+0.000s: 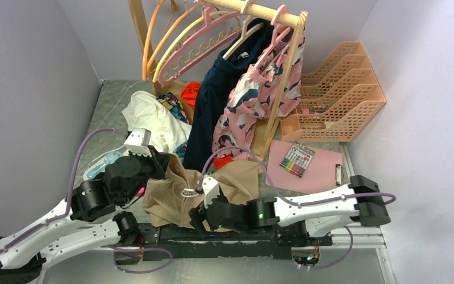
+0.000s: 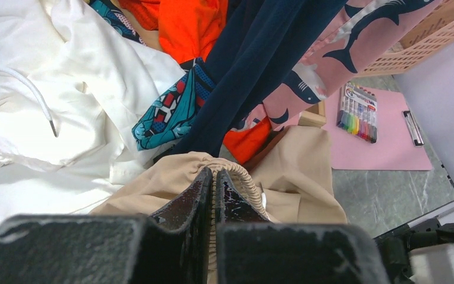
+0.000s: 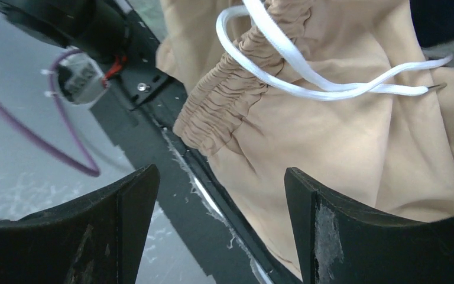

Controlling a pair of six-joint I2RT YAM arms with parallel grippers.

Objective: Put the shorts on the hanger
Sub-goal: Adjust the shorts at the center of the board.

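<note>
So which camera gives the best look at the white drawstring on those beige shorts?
The right wrist view: the drawstring lies close up, looped across the gathered waistband of the shorts. The top view shows it only as a tiny white loop; the left wrist view shows at most a white sliver beside the waistband.

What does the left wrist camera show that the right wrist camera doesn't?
Only the left wrist view shows the left hand shut on the shorts at the waistband, a white garment, a pink shark-print garment, and markers on a pink clipboard. Only the right wrist view shows the right hand open, the white drawstring lying in loops, and a purple cable. Both show the shorts' gathered tan waistband.
</note>
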